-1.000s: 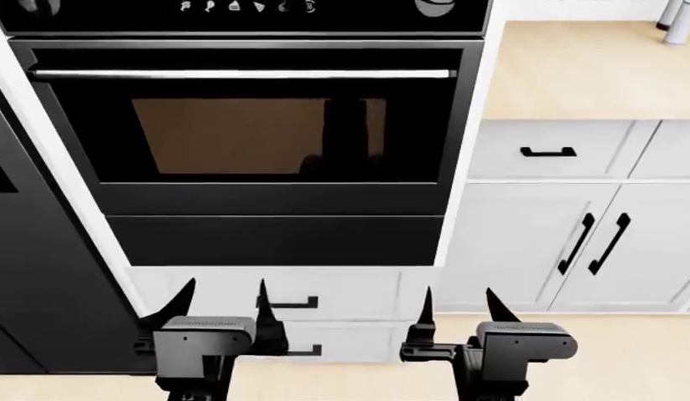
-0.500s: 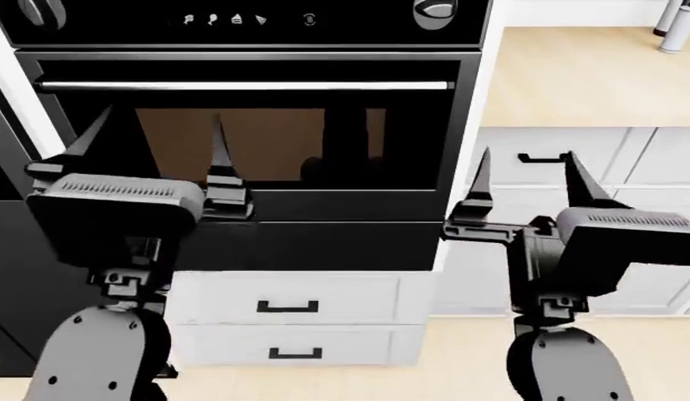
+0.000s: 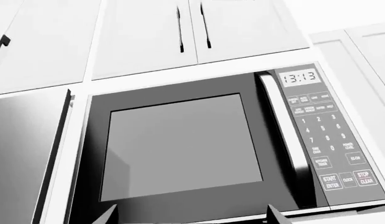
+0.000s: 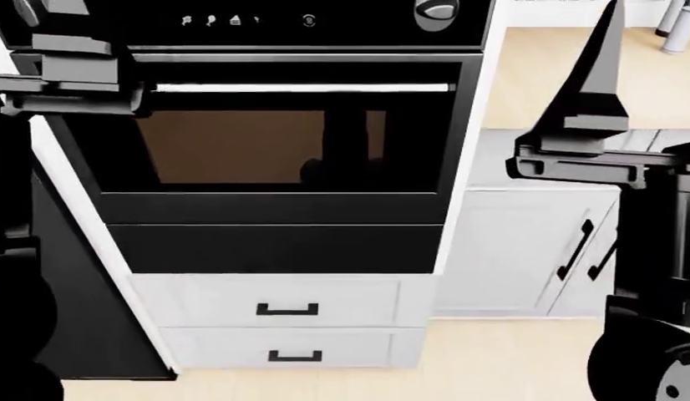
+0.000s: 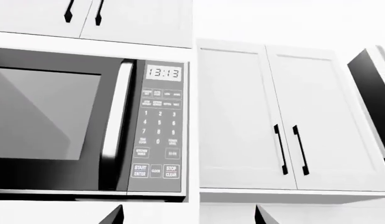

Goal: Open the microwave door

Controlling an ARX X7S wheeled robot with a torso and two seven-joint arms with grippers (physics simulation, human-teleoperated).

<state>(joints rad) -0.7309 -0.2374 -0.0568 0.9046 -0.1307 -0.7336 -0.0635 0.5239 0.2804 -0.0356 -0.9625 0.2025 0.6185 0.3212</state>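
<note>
Closed microwave door [image 3: 180, 149], handle [image 3: 285, 135] beside keypad [image 3: 329, 135]; gripper apparently clear.

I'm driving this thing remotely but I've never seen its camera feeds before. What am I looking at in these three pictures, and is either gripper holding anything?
These are simulator renders from a wheeled robot with two arms. The head view looks forward and down at a built-in oven with drawers below it; the left gripper and right gripper are raised at the sides of that picture.

The other two pictures come from cameras near each gripper, both looking up at the microwave, which sits under white wall cabinets. Its door is shut. The vertical silver handle runs along the door's edge next to the keypad, whose display reads 13:13.

Only dark fingertips show at the edge of the wrist pictures, set apart, with nothing between them: both grippers are open and hold nothing.
</note>
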